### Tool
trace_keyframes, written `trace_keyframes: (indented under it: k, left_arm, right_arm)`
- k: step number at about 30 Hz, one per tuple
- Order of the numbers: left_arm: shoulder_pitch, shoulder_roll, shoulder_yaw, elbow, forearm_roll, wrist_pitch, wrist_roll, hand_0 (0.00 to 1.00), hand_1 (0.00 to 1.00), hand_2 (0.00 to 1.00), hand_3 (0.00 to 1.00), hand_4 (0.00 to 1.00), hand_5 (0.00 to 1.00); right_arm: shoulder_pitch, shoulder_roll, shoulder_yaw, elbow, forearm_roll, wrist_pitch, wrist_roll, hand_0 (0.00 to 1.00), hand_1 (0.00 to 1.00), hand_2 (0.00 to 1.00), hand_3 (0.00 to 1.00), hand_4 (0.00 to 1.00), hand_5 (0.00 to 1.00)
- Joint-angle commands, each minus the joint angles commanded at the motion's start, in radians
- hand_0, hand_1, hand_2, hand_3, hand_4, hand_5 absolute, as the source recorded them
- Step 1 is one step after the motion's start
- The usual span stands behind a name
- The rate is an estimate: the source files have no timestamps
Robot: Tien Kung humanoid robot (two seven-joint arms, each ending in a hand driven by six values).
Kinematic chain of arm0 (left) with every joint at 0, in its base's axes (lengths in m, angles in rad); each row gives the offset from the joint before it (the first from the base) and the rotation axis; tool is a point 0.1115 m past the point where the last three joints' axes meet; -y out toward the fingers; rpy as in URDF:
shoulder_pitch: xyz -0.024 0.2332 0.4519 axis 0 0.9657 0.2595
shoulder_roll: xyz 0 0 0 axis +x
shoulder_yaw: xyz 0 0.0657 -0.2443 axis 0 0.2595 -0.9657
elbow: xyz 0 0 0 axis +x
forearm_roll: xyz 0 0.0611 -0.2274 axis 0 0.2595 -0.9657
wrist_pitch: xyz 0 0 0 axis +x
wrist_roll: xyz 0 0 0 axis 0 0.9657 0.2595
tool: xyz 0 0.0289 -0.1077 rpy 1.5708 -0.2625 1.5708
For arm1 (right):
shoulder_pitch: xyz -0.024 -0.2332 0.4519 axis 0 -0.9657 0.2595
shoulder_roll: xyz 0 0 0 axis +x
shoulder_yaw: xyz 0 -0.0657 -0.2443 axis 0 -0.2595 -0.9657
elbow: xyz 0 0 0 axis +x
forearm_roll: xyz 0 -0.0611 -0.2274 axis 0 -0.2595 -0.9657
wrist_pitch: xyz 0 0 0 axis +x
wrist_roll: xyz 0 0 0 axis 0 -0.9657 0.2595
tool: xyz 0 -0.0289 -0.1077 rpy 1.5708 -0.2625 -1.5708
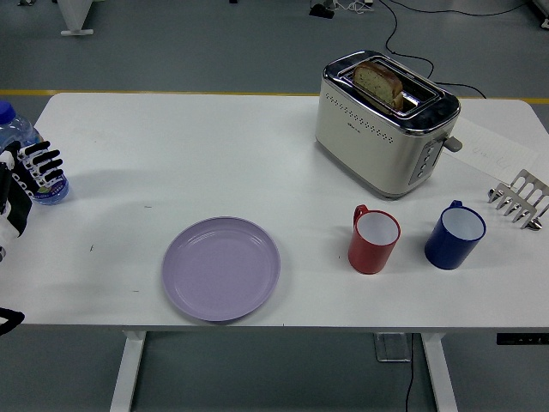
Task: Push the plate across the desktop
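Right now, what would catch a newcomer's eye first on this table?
Probably the shiny toaster at the far right, with a slice of bread standing in its slot. Next, the lilac plate near the front edge, with a red mug and a blue mug to its right. The left hand hovers at the left edge.

White table (pixel 214 146) w/ a pale lilac plate (pixel 221 268), plain, no pattern. Red mug (pixel 374 240) & dark blue mug (pixel 455 234), both white inside. Toaster (pixel 384 123) is cream w/ shiny chrome trim and rows of small dots along its side; brown-crusted bread slice (pixel 379 83) in the slot. Silver metal rack (pixel 521 198) at the far right edge. Left hand (pixel 26 176) is black w/ white segments on the fingers. Clear bottle (pixel 21 146) w/ blue cap. Floor grey w/ a yellow line (pixel 154 92).
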Motion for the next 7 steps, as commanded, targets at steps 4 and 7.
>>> trace_keyframes:
  k: [4,7]
  left_arm:
    - [-0.002,0.0,-0.003,-0.001,-0.001,0.001,-0.002,0.692,0.713,0.688,0.676,0.542,0.998]
    - [-0.001,0.0,-0.004,-0.001,-0.001,0.001,-0.003,0.693,0.713,0.687,0.676,0.542,0.998]
  right_arm:
    - [0.003,0.0,0.001,0.0,-0.001,0.0,0.0,0.596,0.55,0.665,0.616,0.392,0.518]
    - [0.003,-0.001,0.002,0.0,-0.004,0.0,-0.001,0.596,0.55,0.664,0.615,0.392,0.519]
